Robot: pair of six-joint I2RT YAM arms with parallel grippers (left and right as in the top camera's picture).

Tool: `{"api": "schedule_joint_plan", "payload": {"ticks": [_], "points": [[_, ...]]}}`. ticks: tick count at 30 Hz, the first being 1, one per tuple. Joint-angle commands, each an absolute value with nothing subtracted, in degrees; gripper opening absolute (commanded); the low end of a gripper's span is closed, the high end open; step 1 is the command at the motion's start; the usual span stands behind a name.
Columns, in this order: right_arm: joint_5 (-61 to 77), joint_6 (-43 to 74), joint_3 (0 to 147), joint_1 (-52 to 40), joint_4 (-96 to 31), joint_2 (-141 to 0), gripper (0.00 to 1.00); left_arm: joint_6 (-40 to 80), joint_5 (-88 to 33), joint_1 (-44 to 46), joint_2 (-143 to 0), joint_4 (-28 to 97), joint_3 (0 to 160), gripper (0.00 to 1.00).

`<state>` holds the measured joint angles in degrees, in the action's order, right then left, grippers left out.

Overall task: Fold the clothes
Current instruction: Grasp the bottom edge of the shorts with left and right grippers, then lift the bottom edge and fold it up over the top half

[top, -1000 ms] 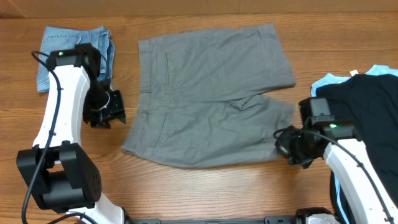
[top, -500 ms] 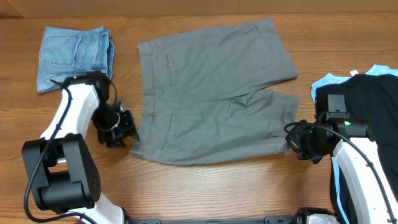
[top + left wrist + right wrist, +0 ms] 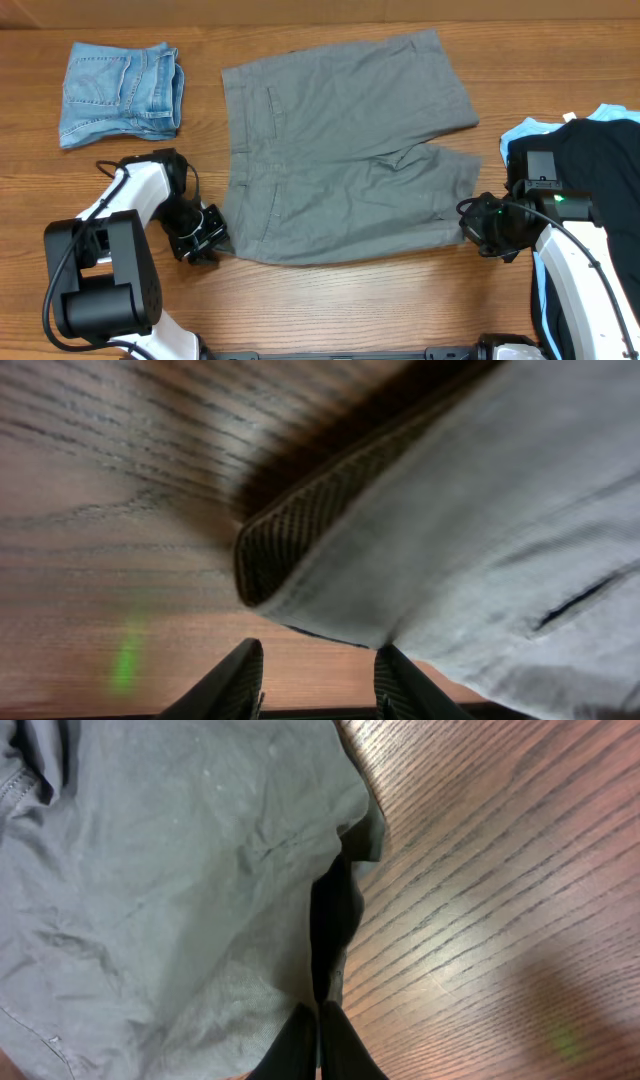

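Observation:
The grey trousers (image 3: 340,150) lie spread flat mid-table, waistband to the left, legs to the right. My left gripper (image 3: 205,245) sits low at the front-left waistband corner (image 3: 285,555). It is open, with bare wood between its fingers (image 3: 243,678), and the cloth edge lies just ahead of the right one. My right gripper (image 3: 478,232) is at the near leg's hem, shut on the folded edge of the grey cloth (image 3: 335,920). In the right wrist view the fingertips (image 3: 305,1040) press together where the hem runs in.
Folded light-blue denim shorts (image 3: 120,90) lie at the back left. A black garment (image 3: 590,160) lies on a pale-blue one (image 3: 610,112) at the right edge, beside my right arm. Bare wood table (image 3: 340,300) shows along the front.
My left arm swung from beside the denim shorts down to the front-left waistband corner, jaws narrowing slightly. My right gripper drew the leg hem a little rightward, then held still.

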<state>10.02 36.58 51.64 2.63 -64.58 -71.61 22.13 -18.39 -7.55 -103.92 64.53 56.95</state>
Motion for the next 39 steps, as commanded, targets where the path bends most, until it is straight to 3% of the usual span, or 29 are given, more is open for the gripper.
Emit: {"api": "schedule_joint_plan", "payload": {"ticks": [1,5,9,13,14,15,25,39], "points": [[9.1,35.9,53.2,2.9,-64.4,-70.9,0.05,26.2,-17.0,-7.7,-102.8,60.8,55.2,0.44],[9.0,35.5,53.2,2.9,-64.4,-70.9,0.05,27.9,-17.8,-7.7,-102.8,55.4,54.7,0.48],[9.1,35.5,53.2,2.9,-64.7,-70.9,0.05,30.0,-15.6,-7.7,-102.8,54.9,54.4,0.41],[9.0,35.5,53.2,2.9,-64.8,-70.9,0.05,32.0,-13.4,-7.7,-102.8,53.0,52.7,0.18],[9.0,35.5,53.2,2.9,-64.9,-70.9,0.05,32.2,-13.3,-7.7,-102.8,52.8,52.1,0.07],[9.0,35.5,53.2,2.9,-64.9,-70.9,0.05,32.2,-13.4,-7.7,-102.8,52.8,51.9,0.04],[9.0,32.9,58.3,2.9,-69.2,-70.8,0.04,26.8,-19.0,-7.9,-96.9,59.0,51.9,0.04],[5.4,31.0,88.8,2.9,-88.6,-69.4,0.04,26.7,-15.7,-7.9,-62.0,78.4,51.9,0.04]]}}
